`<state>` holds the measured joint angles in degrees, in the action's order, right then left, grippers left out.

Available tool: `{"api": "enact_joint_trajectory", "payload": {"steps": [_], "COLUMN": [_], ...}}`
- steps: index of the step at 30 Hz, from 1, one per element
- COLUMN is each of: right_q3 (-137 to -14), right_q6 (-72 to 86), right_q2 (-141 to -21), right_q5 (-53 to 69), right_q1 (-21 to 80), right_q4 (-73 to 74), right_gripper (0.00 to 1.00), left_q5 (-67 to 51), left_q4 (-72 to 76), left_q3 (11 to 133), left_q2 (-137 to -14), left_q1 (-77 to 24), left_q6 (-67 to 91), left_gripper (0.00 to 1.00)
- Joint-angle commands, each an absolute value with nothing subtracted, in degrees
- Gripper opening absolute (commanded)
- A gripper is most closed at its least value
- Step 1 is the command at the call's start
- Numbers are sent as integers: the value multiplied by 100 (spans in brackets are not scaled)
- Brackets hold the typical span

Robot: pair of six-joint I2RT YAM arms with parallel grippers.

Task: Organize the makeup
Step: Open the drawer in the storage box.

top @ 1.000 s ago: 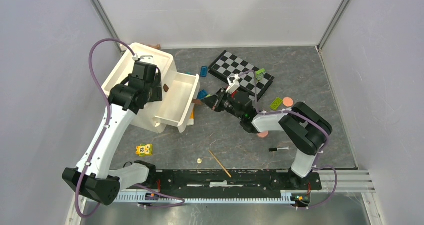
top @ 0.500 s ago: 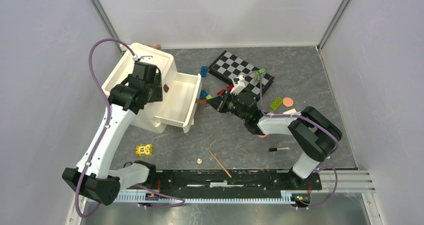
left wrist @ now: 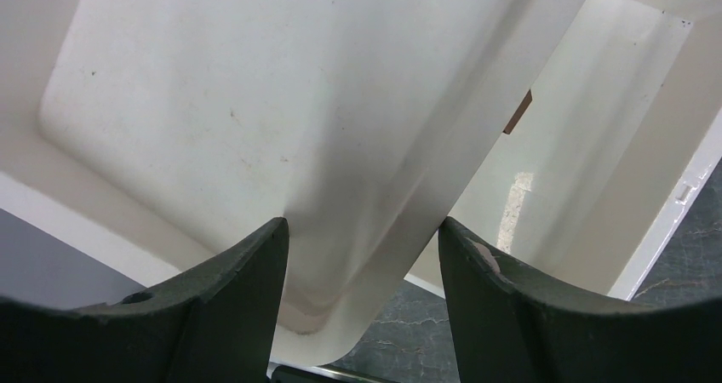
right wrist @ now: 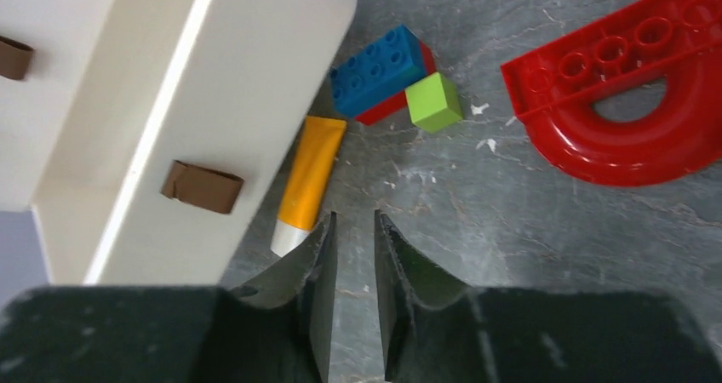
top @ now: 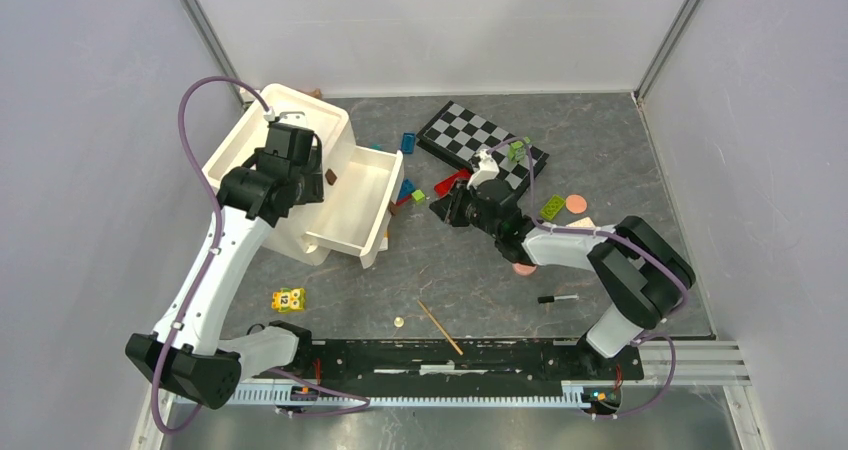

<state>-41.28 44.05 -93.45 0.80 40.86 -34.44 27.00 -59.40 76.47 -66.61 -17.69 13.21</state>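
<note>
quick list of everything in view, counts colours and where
organiser: 1, white, far left, drawer open
checkerboard: 1, black-white, far centre
orange tube: 1, white cap, beside the drawer
pink discs: 2, right of centre, one partly hidden
black pencil: 1, near right
toy bricks: several, red, blue, green, yellow, scattered
wooden stick: 1, tan, near centre
left gripper: 1, black, astride organiser wall
right gripper: 1, black, slightly open, by tube's cap

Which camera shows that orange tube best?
The right wrist view: the whole orange tube, white cap included, lies beside the white drawer unit. The top view shows only a small orange sliver there; the left wrist view shows none of it.
</note>
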Motion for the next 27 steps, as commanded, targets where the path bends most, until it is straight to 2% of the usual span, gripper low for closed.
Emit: {"api": "enact_joint_trajectory", "payload": {"steps": [1, 8, 12, 16, 21, 27], "right_q3": [-4596, -5102, -5045, -5102, -5259, -5303], "right_q6": [3636, 2412, 1862, 1252, 913, 871], "right_q2": [-8915, -8507, -8238, -8047, -7887, -7656], "right_q5": [-278, -890, -1515, -1866, -2265, -2065], "right_q1": [4066, 3679, 3489, 3305, 2963, 2392], "right_q4": [-2506, -523, -15, 582, 1216, 1733], "right_gripper": [32, 42, 59, 70, 74, 76], "left_q5": [2997, 2655, 2389, 2201, 2002, 1905], "left_q4": [-6239, -5931, -5715, -5502, -5197, -4982], "left_q3": [7655, 7586, 7601, 7596, 7483, 7406], "left_q2": [-6719, -6439, -6194, -5904, -5508, -5168], "left_q1": [-1652, -1652, -1656, -1657, -1661, -1653], "left_q6": [1529, 1433, 1419, 1415, 1475, 1615], "left_gripper": [71, 72, 72, 75, 80, 82]}}
